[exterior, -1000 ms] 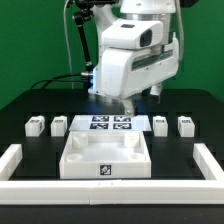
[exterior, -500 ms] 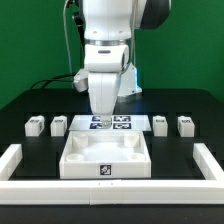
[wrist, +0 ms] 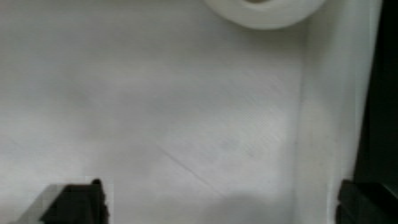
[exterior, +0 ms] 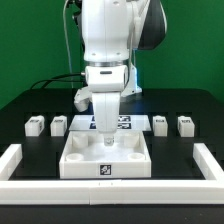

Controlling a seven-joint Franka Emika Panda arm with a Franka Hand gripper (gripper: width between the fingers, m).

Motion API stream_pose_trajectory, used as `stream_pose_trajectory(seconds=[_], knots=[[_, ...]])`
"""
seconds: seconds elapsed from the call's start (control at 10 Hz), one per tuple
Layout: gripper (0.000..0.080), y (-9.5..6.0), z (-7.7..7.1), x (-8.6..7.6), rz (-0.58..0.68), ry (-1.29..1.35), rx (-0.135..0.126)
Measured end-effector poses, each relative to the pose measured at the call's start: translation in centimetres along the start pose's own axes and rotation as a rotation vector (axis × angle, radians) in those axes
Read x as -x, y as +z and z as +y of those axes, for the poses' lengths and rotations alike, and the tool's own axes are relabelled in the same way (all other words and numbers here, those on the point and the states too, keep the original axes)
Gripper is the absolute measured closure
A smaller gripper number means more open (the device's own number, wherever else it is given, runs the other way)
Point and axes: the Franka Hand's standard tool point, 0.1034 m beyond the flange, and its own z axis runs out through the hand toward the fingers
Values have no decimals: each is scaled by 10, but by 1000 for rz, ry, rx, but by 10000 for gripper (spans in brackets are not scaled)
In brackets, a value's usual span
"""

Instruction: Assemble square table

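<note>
1. Green backdrop and a black surface [exterior: 25,105] frame the scene; the white square slab [exterior: 105,165] lies at the front, inside the low border wall [exterior: 10,160].
2. Over the last second the arm has turned its wrist, moved forward off the marker board [exterior: 126,123] and come down, so the claw [exterior: 106,141] now hangs low over the slab's back edge.
3. Judged from this, the arm is lining up to take hold of the slab. No assembly has been done yet: the four short legs [exterior: 58,125] lie loose in a row, a pair either side of the marker board.
4. In the wrist view the claw [wrist: 222,202] is spread wide, with dark fingertips [wrist: 71,202] at opposite edges and only bare slab between them. A round socket [wrist: 267,10] and a raised rib [wrist: 329,100] show beyond.
5. It holds nothing; whether the tips touch the slab cannot be told.
</note>
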Motion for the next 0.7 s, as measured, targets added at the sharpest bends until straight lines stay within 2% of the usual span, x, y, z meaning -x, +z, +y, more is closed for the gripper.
stream_pose_trajectory(seconds=[0.3, 0.5, 0.7], knots=[[150, -1, 1, 1, 0, 11, 8], [150, -19, 5, -1, -8, 50, 10], [150, -17, 4, -1, -7, 52, 9]])
